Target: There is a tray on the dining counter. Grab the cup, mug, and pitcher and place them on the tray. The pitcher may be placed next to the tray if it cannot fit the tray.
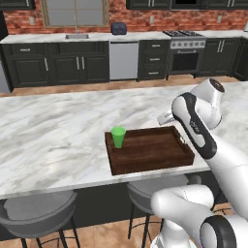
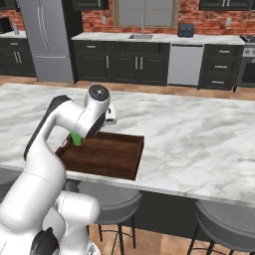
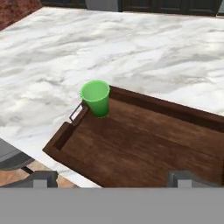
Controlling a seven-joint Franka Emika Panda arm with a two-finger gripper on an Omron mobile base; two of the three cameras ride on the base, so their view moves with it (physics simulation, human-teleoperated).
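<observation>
A dark brown wooden tray (image 1: 150,155) (image 2: 107,154) (image 3: 144,148) lies near the front edge of the white marble dining counter (image 1: 48,131) (image 2: 199,134) (image 3: 131,48). The green handleless cup (image 1: 117,136) (image 2: 76,138) (image 3: 96,97) stands upright inside the tray, in a corner by one end handle. My gripper (image 3: 113,177) hovers above the tray's middle, open, with nothing between its fingertips (image 3: 41,177). It is well apart from the cup. The mug and the pitcher are out of view.
Grey round stools (image 1: 38,208) (image 2: 109,199) stand under the counter's front edge. Behind the island run dark cabinets under a brick wall, with a stove (image 1: 186,46), a toaster (image 1: 118,28) and a fridge (image 2: 47,40). Bare marble surrounds the tray.
</observation>
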